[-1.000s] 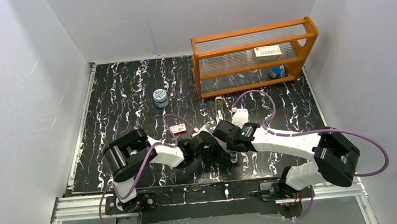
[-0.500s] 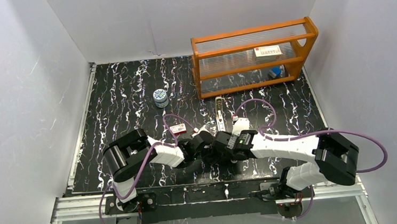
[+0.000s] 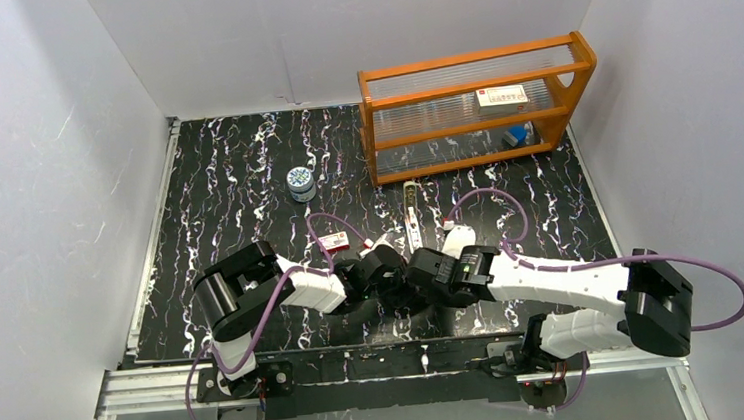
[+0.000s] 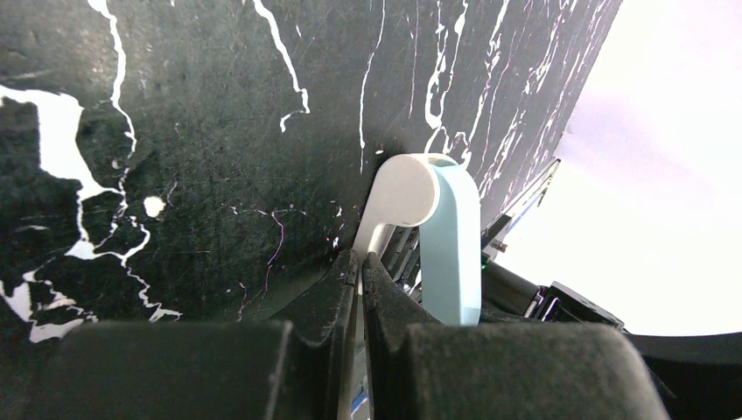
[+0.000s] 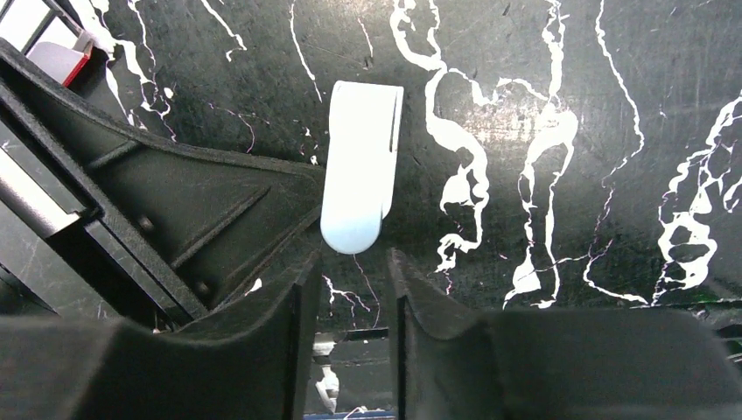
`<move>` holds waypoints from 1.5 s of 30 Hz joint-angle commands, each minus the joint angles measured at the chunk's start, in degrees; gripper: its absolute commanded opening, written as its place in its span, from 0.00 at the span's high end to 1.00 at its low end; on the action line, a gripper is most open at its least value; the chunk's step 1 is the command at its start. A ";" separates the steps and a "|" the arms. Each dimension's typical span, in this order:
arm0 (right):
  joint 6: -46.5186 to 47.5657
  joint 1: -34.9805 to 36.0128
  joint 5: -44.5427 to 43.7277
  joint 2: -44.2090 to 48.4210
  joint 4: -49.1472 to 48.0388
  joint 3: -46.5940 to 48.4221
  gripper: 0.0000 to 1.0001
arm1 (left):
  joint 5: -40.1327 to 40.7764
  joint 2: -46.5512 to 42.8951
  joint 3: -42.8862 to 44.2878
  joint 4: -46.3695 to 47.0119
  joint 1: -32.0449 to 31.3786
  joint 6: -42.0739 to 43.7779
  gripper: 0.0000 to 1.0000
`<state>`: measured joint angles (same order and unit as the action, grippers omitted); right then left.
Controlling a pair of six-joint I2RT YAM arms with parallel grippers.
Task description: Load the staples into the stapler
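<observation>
Left fingers point(image 4: 332, 293) are clamping shut on the thin white edge of the blue stapler point(image 4: 451, 245), close to the desk's point(image 3: 235, 181) near edge, about mid-width. Right fingers point(image 5: 280, 315) are standing parted and empty, just short of that piece's rounded end. A long thin thing is lying just beyond both, pointing toward the far edge. Staples: not locatable in any view.

Risks: the edge pinch is looking slim, so a nudge from the right fingers could be twisting the piece loose. The wrists are crowding together and could collide.
</observation>
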<state>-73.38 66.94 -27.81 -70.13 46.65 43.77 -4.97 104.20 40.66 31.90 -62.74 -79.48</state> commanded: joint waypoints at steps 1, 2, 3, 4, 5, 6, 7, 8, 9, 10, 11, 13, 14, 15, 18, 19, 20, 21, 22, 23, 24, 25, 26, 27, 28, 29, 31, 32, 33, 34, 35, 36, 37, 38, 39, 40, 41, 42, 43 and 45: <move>-1.79 0.22 -1.12 0.98 3.15 1.97 0.65 | 2.67 1.57 0.02 -7.70 -0.28 2.85 0.97; -1.84 0.14 -1.48 0.70 3.36 2.06 0.67 | 2.69 1.61 0.09 -7.75 -0.28 2.96 0.97; -1.66 0.06 -1.85 0.45 3.51 2.36 0.68 | 2.60 1.61 0.11 -7.73 -0.28 3.03 0.97; -1.40 -0.08 -2.20 0.24 3.69 2.68 0.69 | 2.48 1.68 0.12 -7.73 -0.28 3.10 0.97; -1.10 -0.08 -2.58 0.10 3.78 3.13 0.69 | 2.39 1.79 0.12 -7.77 -0.28 3.17 0.97; -0.63 -0.12 -3.13 0.13 3.79 3.61 0.68 | 2.21 1.85 0.12 -7.81 -0.28 3.19 0.97; -0.31 -0.18 -3.63 0.28 3.84 4.06 0.67 | 2.16 1.92 0.05 -7.74 -0.28 3.19 0.97; 0.16 -0.33 -4.19 0.57 3.87 4.46 0.63 | 2.08 1.95 0.03 -7.74 -0.28 3.19 0.97; 0.59 -0.66 -4.61 0.80 4.01 4.94 0.60 | 2.07 1.97 0.03 -7.73 -0.23 3.19 0.97; 0.98 -1.04 -5.00 1.07 4.13 5.34 0.58 | 2.07 1.91 0.00 -7.76 -0.19 3.19 0.97; 1.49 -1.48 -5.31 1.40 4.16 5.72 0.56 | 2.07 1.93 0.02 -7.79 -0.19 3.14 0.97; 2.54 -2.36 -5.70 1.97 4.08 5.96 0.55 | 2.07 2.00 0.01 -7.61 -0.19 3.19 0.97; 3.01 -2.87 -5.69 2.21 3.89 5.92 0.55 | 2.06 2.06 0.03 -7.56 -0.19 3.19 0.97; 3.54 -3.44 -5.61 2.41 3.62 5.78 0.57 | 2.00 2.09 -0.09 -7.56 -0.19 3.18 0.97; 5.13 -5.66 -3.98 2.62 2.27 4.44 0.62 | 1.90 2.26 -0.20 -7.39 -0.19 3.12 0.97; 5.64 -6.30 -3.17 2.55 1.56 3.76 0.65 | 1.76 2.36 -0.15 -7.22 -0.19 3.06 0.97; 6.26 -6.89 -2.32 2.50 0.66 3.11 0.67 | 1.59 2.48 -0.21 -7.12 -0.19 2.96 0.97; 6.80 -7.29 -1.46 2.40 -0.34 2.36 0.68 | 1.54 2.54 -0.23 -7.03 -0.15 2.99 0.97; 7.26 -7.65 -0.50 2.27 -1.62 1.68 0.69 | 1.54 2.57 -0.27 -6.96 -0.18 2.97 0.97; 7.78 -7.88 0.36 2.04 -2.59 1.00 0.70 | 1.41 2.66 -0.25 -6.97 -0.11 3.01 0.97; 8.15 -8.09 1.34 1.71 -3.47 0.38 0.70 | 1.35 2.65 -0.27 -6.87 -0.10 2.97 0.97; 8.57 -8.25 2.30 1.41 -4.41 -0.24 0.70 | 1.30 2.75 -0.24 -6.83 -0.10 2.94 0.97; 8.87 -8.37 3.26 1.10 -5.40 -1.01 0.70 | 1.21 2.78 -0.32 -6.71 -0.15 2.82 0.97; 9.09 -8.46 4.26 0.75 -6.22 -1.68 0.70 | 1.10 2.84 -0.32 -6.64 -0.11 2.84 0.97; 9.13 -8.49 5.08 0.43 -6.90 -2.40 0.70 | 1.03 2.91 -0.37 -6.63 -0.10 2.82 0.97; 9.14 -8.49 6.01 0.23 -7.65 -3.16 0.70 | 0.96 2.88 -0.45 -6.61 -0.10 2.80 0.97; 9.03 -8.49 7.39 -0.21 -8.81 -4.69 0.71 | 1.01 2.93 -0.54 -6.44 -0.10 2.80 0.98; 8.97 -8.49 8.06 -0.33 -9.32 -5.43 0.72 | 0.95 2.90 -0.65 -6.34 -0.10 2.76 0.99; 8.89 -8.52 8.60 -0.57 -9.64 -6.22 0.73 | 0.92 2.83 -0.76 -6.19 -0.10 2.69 0.99; 8.79 -8.53 9.03 -1.00 -9.87 -6.79 0.73 | 0.92 2.78 -0.84 -6.16 -0.10 2.65 1.00; 8.70 -8.51 9.46 -1.36 -10.03 -7.30 0.73 | 0.91 2.76 -0.93 -6.01 -0.10 2.66 1.00; 8.58 -8.50 9.79 -1.75 -10.20 -7.76 0.73 | 0.90 2.67 -1.04 -5.99 -0.10 2.67 1.00; 8.34 -8.49 9.95 -2.10 -10.22 -8.25 0.74 | 0.93 2.66 -1.15 -5.97 -0.10 2.67 1.00; 7.94 -8.49 10.06 -2.34 -10.11 -8.73 0.75 | 0.95 2.54 -1.20 -5.96 -0.10 2.67 1.00; 7.69 -8.49 10.09 -2.52 -10.35 -9.44 0.76 | 1.00 2.40 -1.37 -5.96 -0.10 2.58 1.00; 7.46 -8.49 10.11 -2.73 -10.76 -10.31 0.77 | 1.05 2.20 -1.57 -5.88 -0.10 2.58 1.00; 7.20 -8.50 10.27 -2.81 -11.17 -11.00 0.78 | 1.10 1.99 -1.68 -5.77 -0.10 2.47 1.00; 6.92 -8.49 10.66 -3.02 -11.23 -11.57 0.79 | 1.07 1.80 -1.87 -5.68 -0.06 2.49 1.00; 6.49 -8.53 11.01 -3.10 -11.12 -11.93 0.80 | 1.11 1.60 -2.02 -5.61 -0.02 2.53 1.00; 5.72 -8.54 11.40 -2.83 -10.90 -12.81 0.84 | 1.10 1.18 -2.30 -5.46 0.12 2.78 1.00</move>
<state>-65.56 58.13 -22.13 -68.79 36.25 37.67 -5.32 104.42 40.51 32.75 -62.30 -78.63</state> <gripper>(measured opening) 0.249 0.007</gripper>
